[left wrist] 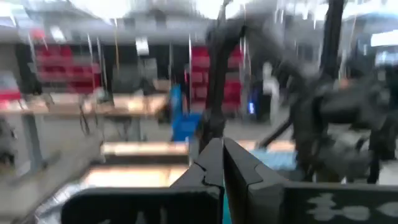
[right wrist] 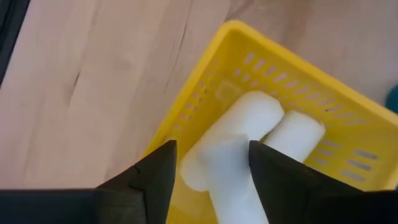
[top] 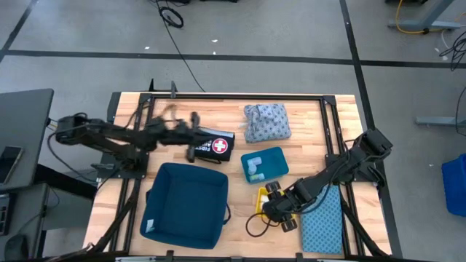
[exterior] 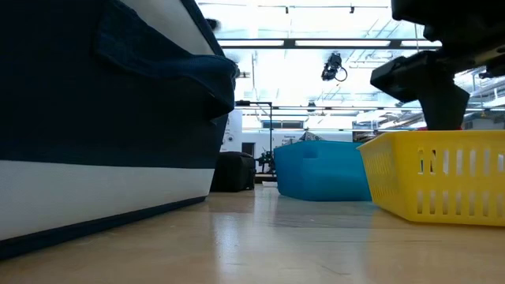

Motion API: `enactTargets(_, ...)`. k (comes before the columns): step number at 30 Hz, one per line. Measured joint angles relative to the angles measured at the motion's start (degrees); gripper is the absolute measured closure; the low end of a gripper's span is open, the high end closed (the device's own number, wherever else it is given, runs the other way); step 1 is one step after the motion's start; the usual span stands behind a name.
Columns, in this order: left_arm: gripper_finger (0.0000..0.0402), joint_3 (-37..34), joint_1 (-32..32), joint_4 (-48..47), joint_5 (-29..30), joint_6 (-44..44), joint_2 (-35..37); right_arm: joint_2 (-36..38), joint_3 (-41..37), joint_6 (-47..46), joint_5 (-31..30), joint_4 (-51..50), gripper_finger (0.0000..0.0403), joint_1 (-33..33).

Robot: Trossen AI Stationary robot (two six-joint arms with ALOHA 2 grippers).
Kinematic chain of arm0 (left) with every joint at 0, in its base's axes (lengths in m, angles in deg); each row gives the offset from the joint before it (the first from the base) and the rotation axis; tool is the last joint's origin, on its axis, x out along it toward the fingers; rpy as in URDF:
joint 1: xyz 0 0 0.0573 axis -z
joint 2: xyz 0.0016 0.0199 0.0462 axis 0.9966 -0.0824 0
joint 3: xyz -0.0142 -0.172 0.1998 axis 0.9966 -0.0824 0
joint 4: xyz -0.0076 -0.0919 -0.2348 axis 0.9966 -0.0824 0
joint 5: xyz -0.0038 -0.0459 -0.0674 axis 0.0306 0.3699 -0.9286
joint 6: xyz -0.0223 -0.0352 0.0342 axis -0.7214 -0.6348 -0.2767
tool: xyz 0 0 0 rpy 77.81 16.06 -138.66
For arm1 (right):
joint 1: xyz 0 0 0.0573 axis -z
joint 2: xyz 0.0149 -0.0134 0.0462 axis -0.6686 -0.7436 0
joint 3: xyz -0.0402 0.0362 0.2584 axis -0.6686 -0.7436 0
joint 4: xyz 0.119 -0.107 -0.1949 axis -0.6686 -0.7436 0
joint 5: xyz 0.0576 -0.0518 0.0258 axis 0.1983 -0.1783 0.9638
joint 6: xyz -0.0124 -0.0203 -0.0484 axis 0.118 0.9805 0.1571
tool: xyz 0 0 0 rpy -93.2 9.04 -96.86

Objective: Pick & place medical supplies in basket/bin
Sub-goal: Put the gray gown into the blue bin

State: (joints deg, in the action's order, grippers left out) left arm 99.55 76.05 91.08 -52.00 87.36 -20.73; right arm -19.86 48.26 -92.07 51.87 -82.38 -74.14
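A yellow basket (top: 263, 198) (right wrist: 205, 81) holds three white rolls (right wrist: 249, 118). My right gripper (top: 279, 207) (right wrist: 212, 163) points down into it, open, a finger on either side of the nearest roll (right wrist: 227, 183), which lies in the basket. My left gripper (top: 193, 142) (left wrist: 222, 165) is shut on nothing, raised above the table beside a black first-aid pouch (top: 218, 145). A small blue bin (top: 273, 161) holds small clear vials (top: 252, 167). A grey-blue patterned cloth bundle (top: 266, 121) lies at the far side. A flat blue patterned cloth (top: 322, 222) lies near the right front. My right gripper's fingers (right wrist: 155, 174) stand close on both sides of the nearest white roll's near end (right wrist: 217, 168), coming from above. I cannot tell whether they touch it. The roll rests in the yellow basket among the other rolls.
A large dark blue bin (top: 186, 204) (exterior: 102, 102) stands at the near left. In the low view the yellow basket (exterior: 434, 177), blue bin (exterior: 319, 170) and black pouch (exterior: 233, 172) stand in a row. Black frame rails (top: 240, 97) border the table.
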Motion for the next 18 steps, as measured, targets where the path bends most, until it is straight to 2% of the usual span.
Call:
enactTargets(4,0.0402,-11.46,0.26,13.71,4.29,-2.63,7.32,0.00,-1.52,0.83,-0.01,1.20,0.0199,-0.12)
enactTargets(7,0.0402,-17.33,0.28,16.98,5.56,-4.53,12.01,0.00,-1.56,2.09,-0.03,2.00,0.0199,0.32)
enactTargets(12,0.0402,-21.37,0.28,13.91,5.57,-5.20,18.29,1.44,-1.56,4.81,-0.06,4.93,0.0199,1.82)
enactTargets(18,0.0402,-21.69,0.24,2.30,5.69,-3.80,25.19,5.89,-1.55,4.66,-0.41,4.18,0.0199,2.83)
